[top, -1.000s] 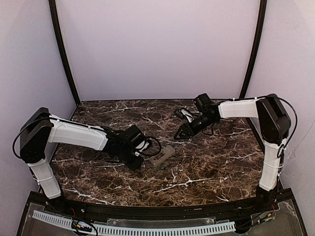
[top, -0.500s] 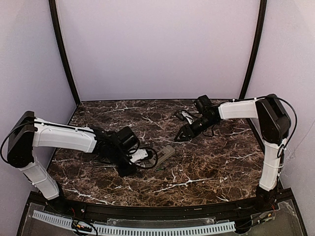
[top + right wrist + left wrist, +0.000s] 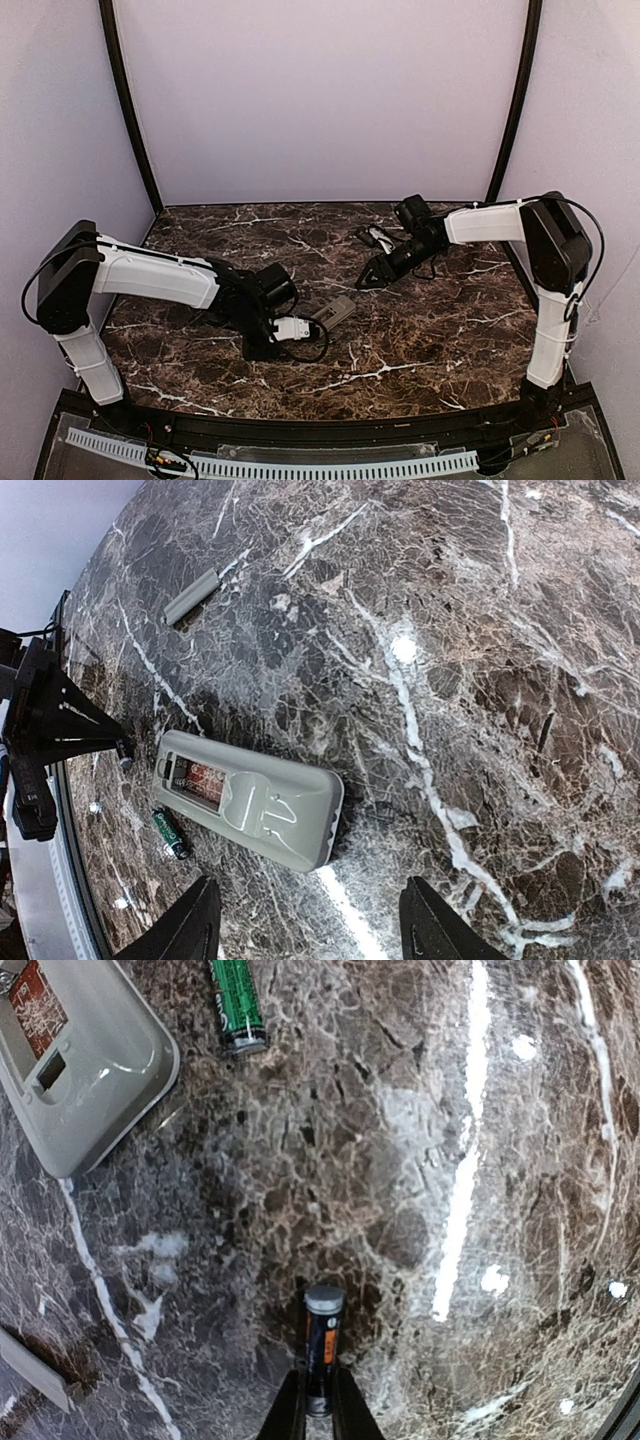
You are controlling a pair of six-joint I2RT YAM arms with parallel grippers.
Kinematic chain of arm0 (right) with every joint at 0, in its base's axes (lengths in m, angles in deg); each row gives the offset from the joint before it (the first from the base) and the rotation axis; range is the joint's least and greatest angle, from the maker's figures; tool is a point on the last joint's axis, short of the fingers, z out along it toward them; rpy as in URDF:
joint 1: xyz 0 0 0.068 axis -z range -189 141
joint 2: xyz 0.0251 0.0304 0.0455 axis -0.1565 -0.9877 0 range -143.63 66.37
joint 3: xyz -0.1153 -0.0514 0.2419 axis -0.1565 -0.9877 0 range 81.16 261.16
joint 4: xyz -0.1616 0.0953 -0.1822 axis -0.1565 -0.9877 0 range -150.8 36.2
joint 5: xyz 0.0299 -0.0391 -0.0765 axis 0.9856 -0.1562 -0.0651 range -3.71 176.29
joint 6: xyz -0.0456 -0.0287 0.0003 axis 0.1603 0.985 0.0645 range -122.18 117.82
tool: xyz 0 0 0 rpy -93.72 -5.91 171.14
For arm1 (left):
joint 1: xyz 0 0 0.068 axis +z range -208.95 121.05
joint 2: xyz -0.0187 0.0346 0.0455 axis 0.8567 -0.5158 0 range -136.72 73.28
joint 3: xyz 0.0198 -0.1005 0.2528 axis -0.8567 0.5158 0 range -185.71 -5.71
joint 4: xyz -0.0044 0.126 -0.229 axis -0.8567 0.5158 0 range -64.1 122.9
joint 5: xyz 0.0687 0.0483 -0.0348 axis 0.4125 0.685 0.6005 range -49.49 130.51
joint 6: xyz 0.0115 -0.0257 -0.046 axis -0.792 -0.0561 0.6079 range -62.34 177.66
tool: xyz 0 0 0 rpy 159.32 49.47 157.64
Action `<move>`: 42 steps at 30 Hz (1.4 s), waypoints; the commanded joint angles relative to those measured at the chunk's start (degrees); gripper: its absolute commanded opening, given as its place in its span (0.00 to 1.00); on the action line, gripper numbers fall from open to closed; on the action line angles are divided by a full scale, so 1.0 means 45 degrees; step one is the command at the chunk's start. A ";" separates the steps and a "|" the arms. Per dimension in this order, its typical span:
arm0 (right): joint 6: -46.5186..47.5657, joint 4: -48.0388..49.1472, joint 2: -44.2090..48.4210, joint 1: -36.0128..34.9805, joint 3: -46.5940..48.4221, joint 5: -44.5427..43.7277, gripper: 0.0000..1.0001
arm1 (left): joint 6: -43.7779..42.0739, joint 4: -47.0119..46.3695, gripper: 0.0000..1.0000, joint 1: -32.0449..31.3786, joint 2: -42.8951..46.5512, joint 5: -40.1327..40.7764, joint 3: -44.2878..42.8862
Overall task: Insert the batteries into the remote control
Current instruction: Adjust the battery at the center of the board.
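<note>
left gripper (image 3: 320,1402) clamps one battery (image 3: 323,1338) near the remote control (image 3: 88,1072).

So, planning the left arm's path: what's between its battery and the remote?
Just bare tabletop, per the left wrist view; the other battery lies beside the remote, off that line.

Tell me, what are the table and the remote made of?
The table looks like polished dark brown marble, or maybe a print of it: it has white veins and shiny light spots. The remote looks like smooth pale grey plastic, with moulded ridges on its back.
</note>
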 commanded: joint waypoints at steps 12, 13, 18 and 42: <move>-0.0001 0.0206 0.0395 0.0080 -0.0125 0.0157 0.60 | 0.2927 0.0386 0.66 -0.0086 0.1690 0.2646 -0.0157; -0.0001 0.0204 0.0361 0.0080 -0.0100 0.0157 0.60 | 0.3243 0.0239 0.67 -0.0079 0.1979 0.2818 -0.0057; 0.0038 0.0214 0.0368 0.0110 -0.0146 0.0161 0.60 | 0.6312 0.0156 0.64 -0.0083 0.3809 0.2647 0.1259; 0.0058 0.0257 0.0306 0.0178 -0.0337 0.0082 0.60 | 1.0635 -0.1594 0.41 -0.0913 0.1872 0.1535 0.2958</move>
